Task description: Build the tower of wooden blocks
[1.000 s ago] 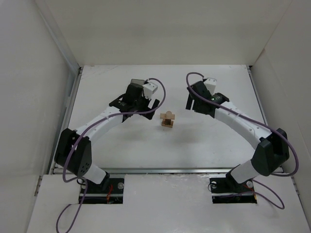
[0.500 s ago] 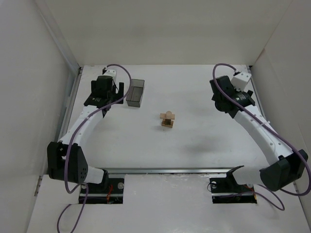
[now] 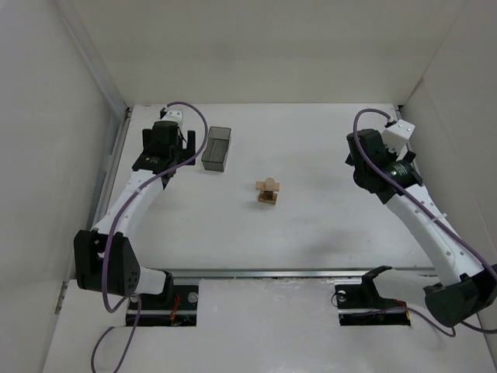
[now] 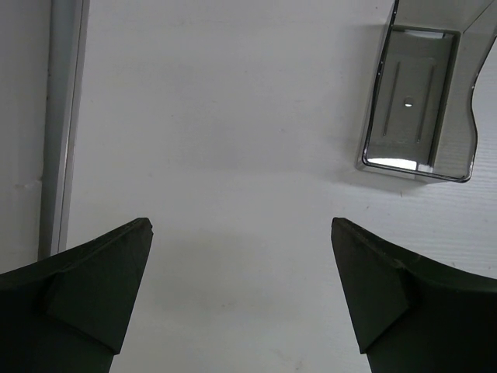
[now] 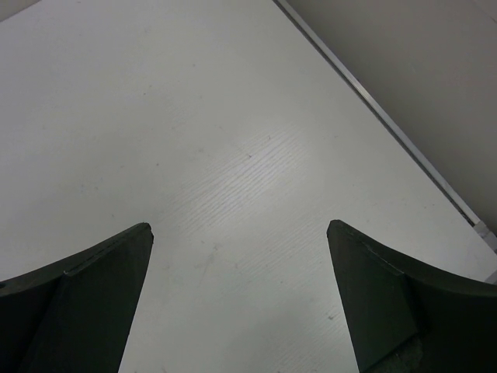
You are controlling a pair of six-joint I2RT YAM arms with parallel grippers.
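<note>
Wood block tower [image 3: 268,190] standing, untouched — left gripper [image 4: 239,221], right gripper [image 5: 238,225] both spread wide, empty, well apart from it.

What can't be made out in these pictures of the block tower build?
- Block tower: in the top view it is too small to count its blocks, and it lies outside both wrist views.
- Bin: in the left wrist view its far end is cut off by the top edge.
- Right tool: in the top view its fingers are lost against the dark wrist.
</note>
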